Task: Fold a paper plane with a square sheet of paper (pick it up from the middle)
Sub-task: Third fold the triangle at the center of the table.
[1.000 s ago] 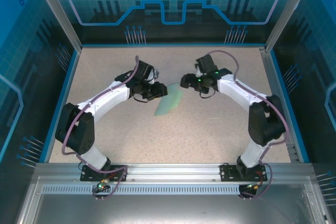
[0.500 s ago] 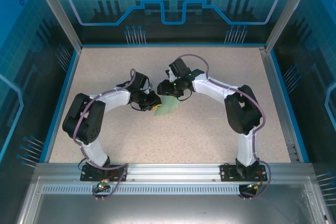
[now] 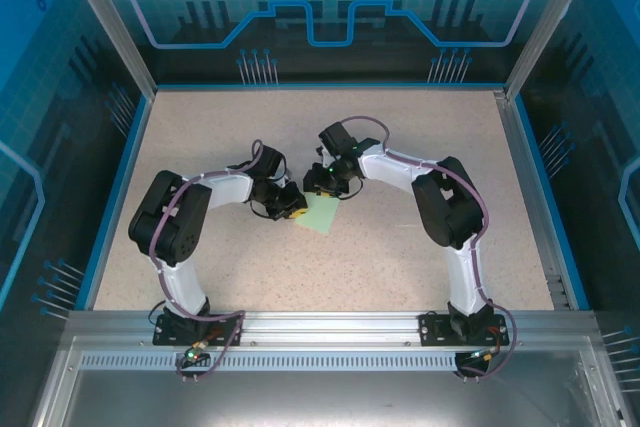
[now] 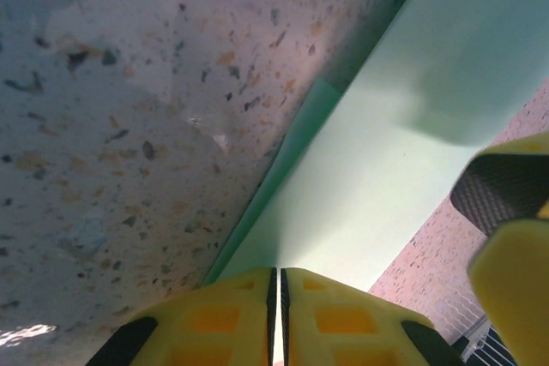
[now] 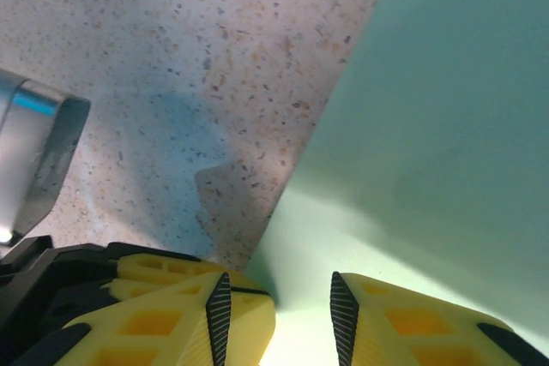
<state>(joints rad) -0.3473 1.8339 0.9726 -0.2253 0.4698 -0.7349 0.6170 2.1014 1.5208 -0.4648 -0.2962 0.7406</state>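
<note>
The pale green square sheet of paper (image 3: 322, 217) lies on the speckled table, folded so that a second layer shows along its edge (image 4: 292, 152). My left gripper (image 3: 293, 209) is at its left edge. In the left wrist view its yellow jaws (image 4: 276, 273) are pressed together on the paper's (image 4: 386, 169) edge. My right gripper (image 3: 325, 187) sits at the sheet's far edge. Seen from the right wrist, its jaws (image 5: 279, 297) stand apart with the paper (image 5: 429, 126) running in between them. A yellow finger (image 4: 506, 212) of the right gripper shows in the left wrist view.
The speckled table (image 3: 400, 147) is ringed by a blue rim (image 3: 530, 187) and glass walls. Both arm bases are bolted to the metal rail (image 3: 320, 332) at the near edge. The two arms bend inward and nearly meet at the middle.
Both arms have swung toward the front, the right one also inward. The paper has shifted nearer with them. The left jaws have shut on its edge, and the right jaws have narrowed around its far edge.
</note>
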